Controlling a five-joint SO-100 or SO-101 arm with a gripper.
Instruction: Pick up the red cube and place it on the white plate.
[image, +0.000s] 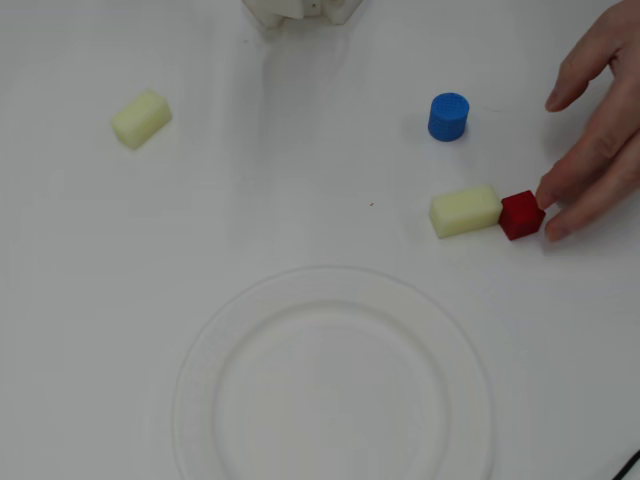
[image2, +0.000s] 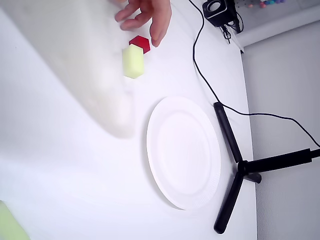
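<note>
The red cube (image: 521, 214) lies on the white table at the right of the overhead view, touching the end of a pale yellow block (image: 465, 211). A person's hand (image: 600, 130) reaches in from the right edge and its fingertips touch the cube. The wrist view shows the cube (image2: 140, 43) at the top, behind the yellow block (image2: 133, 61), with the hand (image2: 150, 14) over it. The white plate (image: 200, 400) lies empty at the bottom centre; it also shows in the wrist view (image2: 165, 115). Of my gripper, only one blurred white finger (image2: 85, 65) shows in the wrist view, far from the cube.
A blue cylinder (image: 448, 116) stands above the yellow block. A second pale yellow block (image: 141, 118) lies at the far left and shows at the wrist view's bottom-left corner (image2: 7, 225). The arm's white gripper (image: 300, 10) is at the top edge. A black tripod (image2: 235, 165) and cable (image2: 210, 85) lie beyond the plate.
</note>
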